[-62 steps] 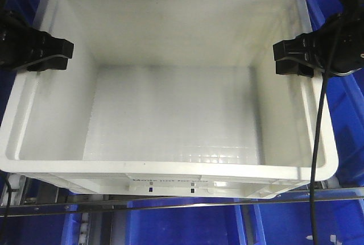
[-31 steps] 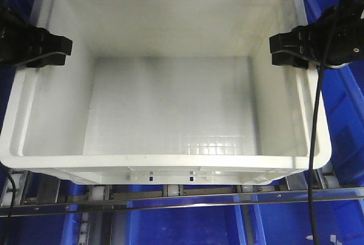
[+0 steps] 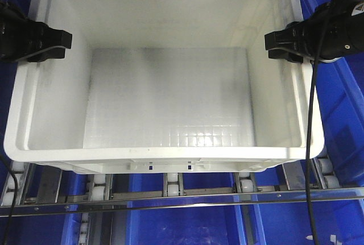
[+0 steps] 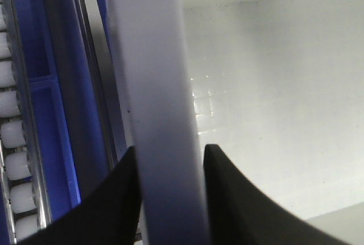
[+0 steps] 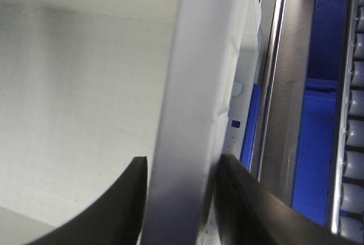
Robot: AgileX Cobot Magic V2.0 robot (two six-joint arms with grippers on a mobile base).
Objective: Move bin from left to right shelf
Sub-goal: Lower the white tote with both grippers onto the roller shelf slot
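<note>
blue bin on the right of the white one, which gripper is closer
Right. The right gripper clamps the right rim of the white bin, beside the blue bin; the left gripper clamps the opposite rim.

Blue bin (image 3: 341,114) at 3 o'clock. More blue bins (image 3: 182,228) at 6 o'clock, under white rollers (image 3: 170,185). Metal bar (image 3: 182,200) runs horizontally across 6 o'clock.

Left wrist view: roller row (image 4: 14,134) at 9 o'clock.

Right wrist view: roller row (image 5: 355,103) at 3 o'clock, steel rail (image 5: 278,86) beside it.

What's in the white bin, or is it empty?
Empty. In the front view the bin shows a bare gridded floor and bare inner walls, with nothing inside.
</note>
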